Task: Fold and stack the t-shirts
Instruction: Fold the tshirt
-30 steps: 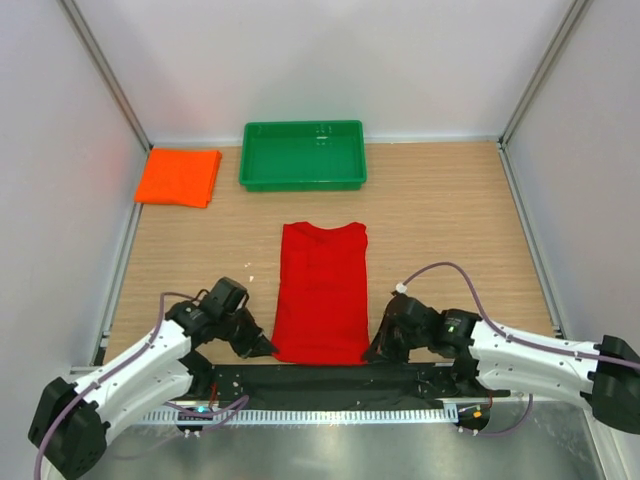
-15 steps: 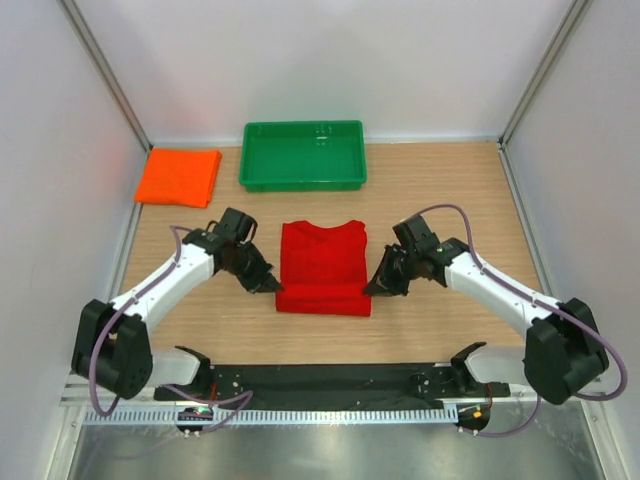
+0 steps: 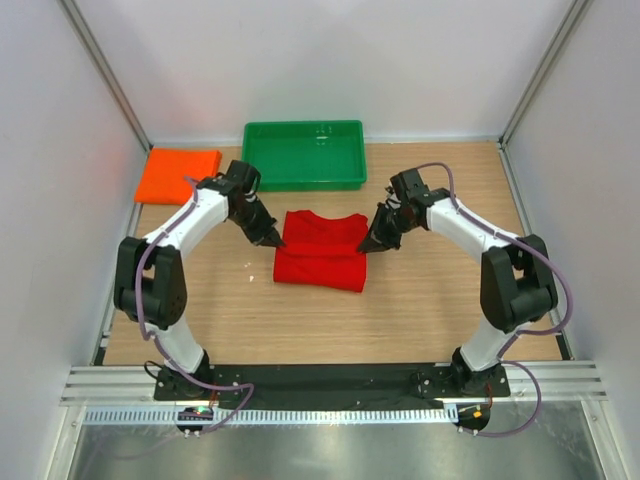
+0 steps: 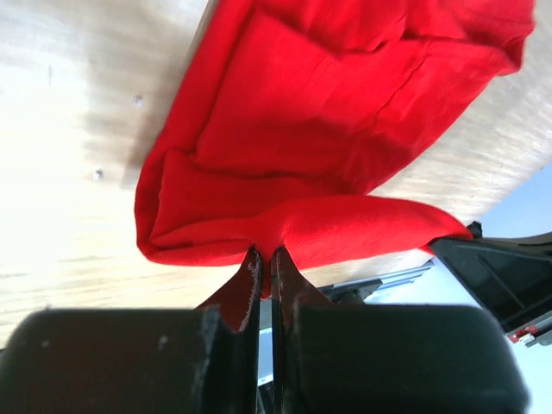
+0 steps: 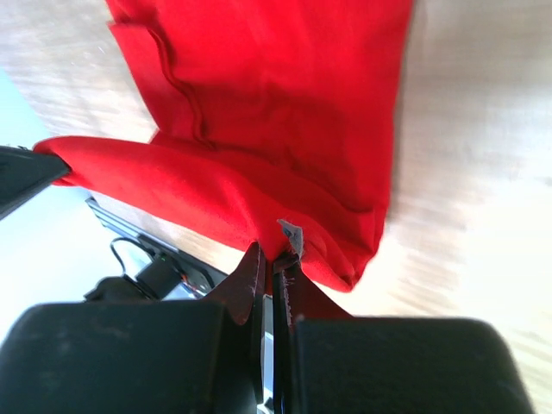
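Left gripper (image 3: 271, 241) and right gripper (image 3: 367, 247), each pinched shut on a lifted edge of the red t-shirt (image 3: 320, 266) at mid-table, risk a crooked fold if one lets go early; the orange t-shirt (image 3: 178, 176) lies far left

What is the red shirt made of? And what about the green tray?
The red t-shirt looks like soft, matte cloth, maybe cotton: it droops, creases and bunches where it folds over. The green tray looks like hard, smooth plastic: its walls stand stiff and straight, with rounded corners and one even colour.
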{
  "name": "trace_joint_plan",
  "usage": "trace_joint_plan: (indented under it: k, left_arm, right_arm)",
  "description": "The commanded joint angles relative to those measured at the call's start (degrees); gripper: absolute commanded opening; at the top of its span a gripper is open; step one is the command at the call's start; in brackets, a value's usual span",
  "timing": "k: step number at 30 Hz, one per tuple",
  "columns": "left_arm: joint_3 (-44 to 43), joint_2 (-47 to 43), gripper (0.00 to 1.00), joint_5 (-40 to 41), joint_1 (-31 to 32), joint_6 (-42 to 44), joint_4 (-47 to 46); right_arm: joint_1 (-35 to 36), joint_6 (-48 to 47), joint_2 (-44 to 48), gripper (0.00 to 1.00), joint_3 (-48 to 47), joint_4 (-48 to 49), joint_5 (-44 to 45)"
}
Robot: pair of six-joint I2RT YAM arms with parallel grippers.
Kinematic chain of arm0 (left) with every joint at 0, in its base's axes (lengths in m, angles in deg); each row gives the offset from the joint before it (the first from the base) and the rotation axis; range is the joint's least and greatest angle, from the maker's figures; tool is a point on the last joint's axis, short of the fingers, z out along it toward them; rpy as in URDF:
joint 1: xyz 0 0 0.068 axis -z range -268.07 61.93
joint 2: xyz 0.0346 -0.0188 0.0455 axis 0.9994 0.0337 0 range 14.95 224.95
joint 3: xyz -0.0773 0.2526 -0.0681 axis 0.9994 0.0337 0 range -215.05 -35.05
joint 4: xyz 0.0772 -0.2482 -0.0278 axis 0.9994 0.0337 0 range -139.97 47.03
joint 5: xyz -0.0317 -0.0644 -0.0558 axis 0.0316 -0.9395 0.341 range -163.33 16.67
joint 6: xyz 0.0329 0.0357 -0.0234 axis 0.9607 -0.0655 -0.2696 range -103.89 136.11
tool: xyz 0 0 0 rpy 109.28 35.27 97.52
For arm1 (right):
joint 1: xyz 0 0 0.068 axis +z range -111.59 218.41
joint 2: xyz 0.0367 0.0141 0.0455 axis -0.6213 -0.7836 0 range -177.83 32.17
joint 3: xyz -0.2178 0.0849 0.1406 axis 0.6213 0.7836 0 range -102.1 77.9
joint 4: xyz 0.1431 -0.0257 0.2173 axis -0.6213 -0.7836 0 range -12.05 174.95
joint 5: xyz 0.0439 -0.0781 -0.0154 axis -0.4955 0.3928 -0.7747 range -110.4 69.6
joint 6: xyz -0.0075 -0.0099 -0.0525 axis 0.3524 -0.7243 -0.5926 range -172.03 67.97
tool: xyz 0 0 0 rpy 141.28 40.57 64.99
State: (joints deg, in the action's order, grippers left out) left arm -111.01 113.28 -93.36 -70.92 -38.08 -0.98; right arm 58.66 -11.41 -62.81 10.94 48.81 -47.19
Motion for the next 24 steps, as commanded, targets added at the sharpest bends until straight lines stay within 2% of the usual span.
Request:
trace_joint_plan:
  k: [1, 13, 24]
  left_arm:
    - [-6.29, 3.09, 0.00, -0.27, -1.23, 2.69, 1.90]
    - [-24.21, 17.94, 0.00, -1.85, -2.73, 4.27, 2.25]
    - [-30.38, 24.98, 0.00, -2.56, -4.14, 4.01, 1.72]
  right_arm:
    - [-1.53, -2.74, -3.97, 0.01, -6.33, -0.16, -3.18]
    - [-5.83, -4.67, -16.55, 0.01, -19.70, -1.39, -5.65]
    - [-7.07, -5.29, -25.07, 0.01, -26.47, -0.60, -8.19]
